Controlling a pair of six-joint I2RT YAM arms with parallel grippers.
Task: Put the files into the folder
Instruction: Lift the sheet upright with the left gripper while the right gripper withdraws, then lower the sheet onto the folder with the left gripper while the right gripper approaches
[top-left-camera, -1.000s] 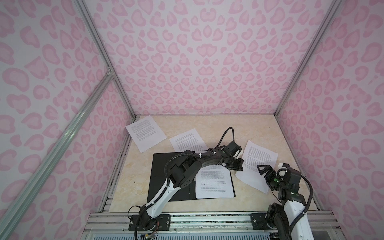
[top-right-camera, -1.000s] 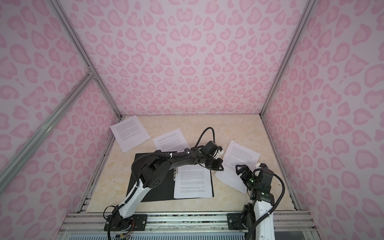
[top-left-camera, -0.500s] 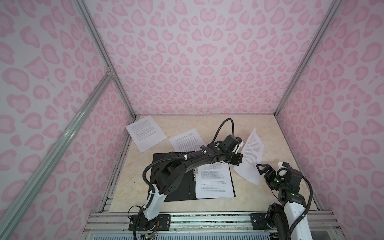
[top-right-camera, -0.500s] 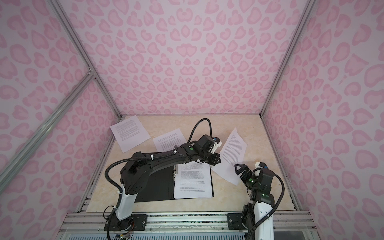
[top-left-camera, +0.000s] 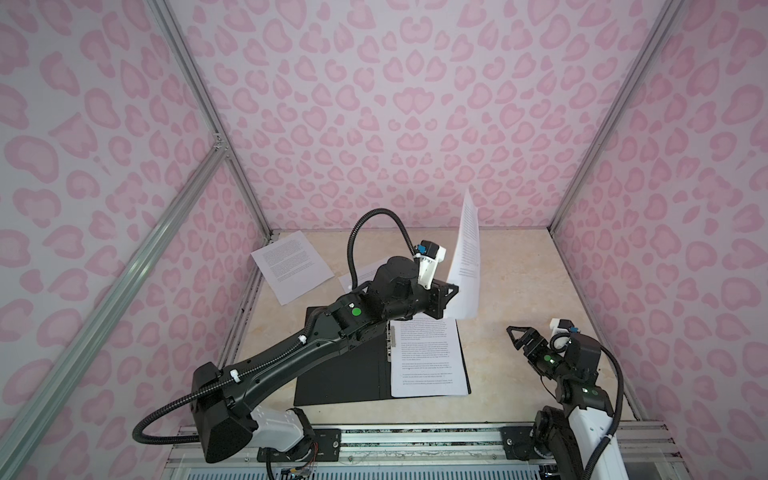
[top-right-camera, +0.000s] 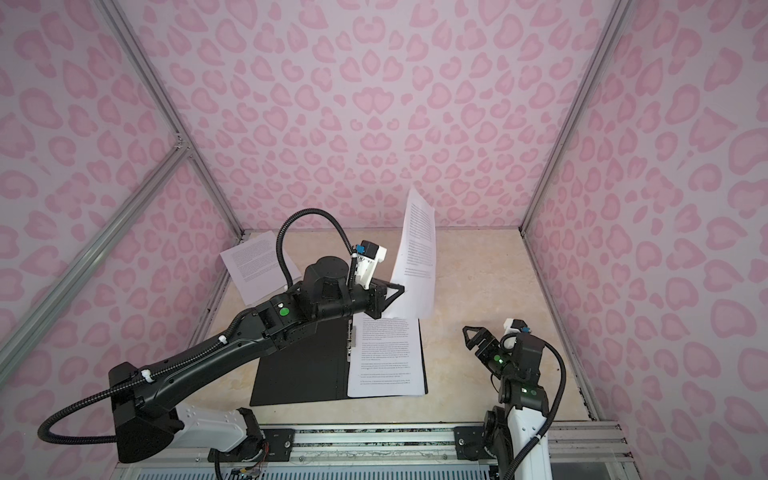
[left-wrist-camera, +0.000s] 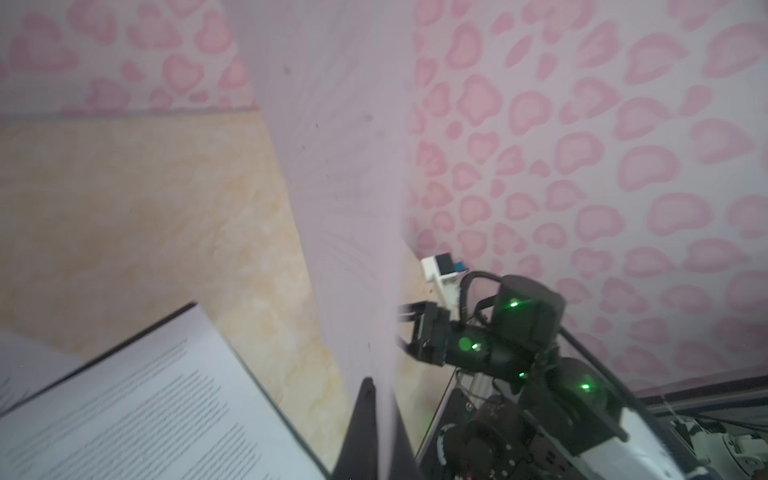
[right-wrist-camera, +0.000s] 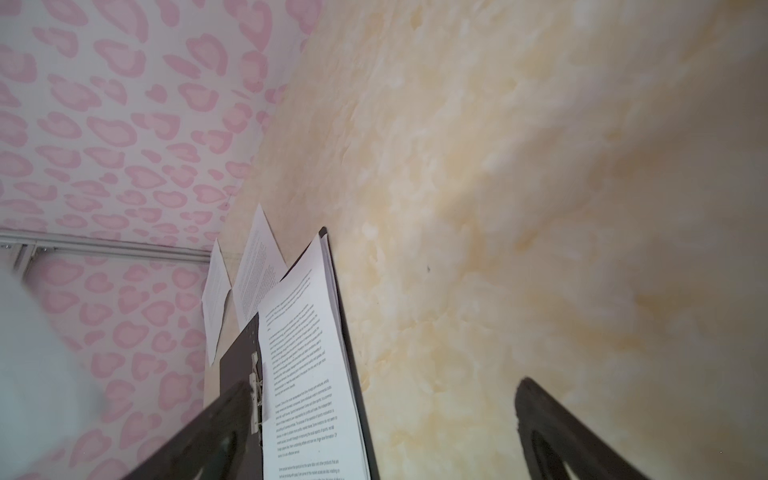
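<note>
the left hand (top-left-camera: 452, 289) is clenched on the edge of one sheet (top-left-camera: 466, 257), which stands nearly upright above the far right corner of the folder (top-left-camera: 345, 370). the folder lies open on the desk (top-left-camera: 523, 282), black inside up, and a stack of files (top-left-camera: 428, 359) rests on its right half, beside the metal clip (top-left-camera: 389, 343). two more sheets (top-left-camera: 291, 266) lie at the far left of the desk. the right hand (top-left-camera: 519, 338) is released and holds nothing, right of the folder
</note>
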